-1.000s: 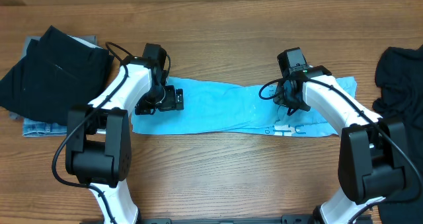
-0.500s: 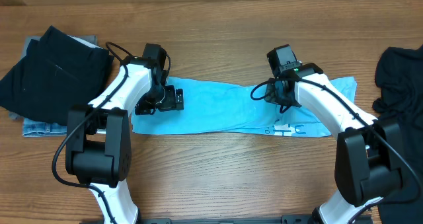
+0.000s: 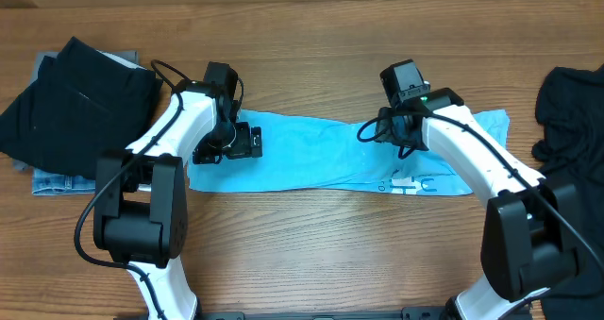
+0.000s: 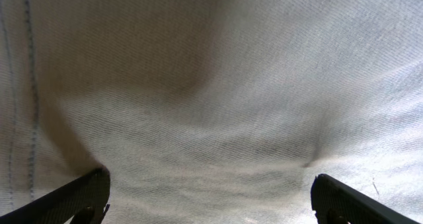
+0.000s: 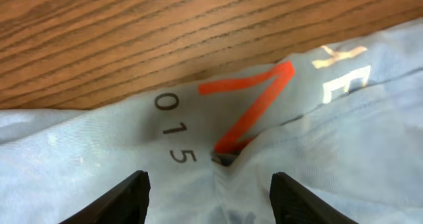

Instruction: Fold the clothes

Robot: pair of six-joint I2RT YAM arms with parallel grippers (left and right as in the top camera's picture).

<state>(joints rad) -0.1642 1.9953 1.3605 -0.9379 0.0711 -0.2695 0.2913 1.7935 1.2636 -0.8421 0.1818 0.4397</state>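
Overhead shows the light blue T-shirt (image 3: 311,160) lying as a long flat strip across the middle of the worktop (image 3: 311,254). My left gripper (image 3: 242,142) sits over the left end of the strip. In the left wrist view its fingers (image 4: 79,194) are spread wide with only smooth cloth between them, so it is wide open and has hold of nothing.

My right gripper (image 3: 396,136) is at the far edge of the strip, right of the middle. In the right wrist view its fingers (image 5: 119,197) stand apart, one on each side of a little bump of cloth by an orange mark (image 5: 254,105). The bump is not pinched, so I say this gripper is open too and holds nothing.

A heap of dark clothes (image 3: 75,98) lies at the left and one more dark garment (image 3: 571,112) at the right edge. Neither touches the shirt.

I think the long-way folds are done, and the step now is to pull the bunched right part of the strip out to the right, to smooth it. To fold the strip end over end after that, I need to take one end and grab all the layers at once. Then I lift it a little and lay it over the other end with the edges lined up. The cloth is soft and thin, so it may slide or bunch up if I pull fast.
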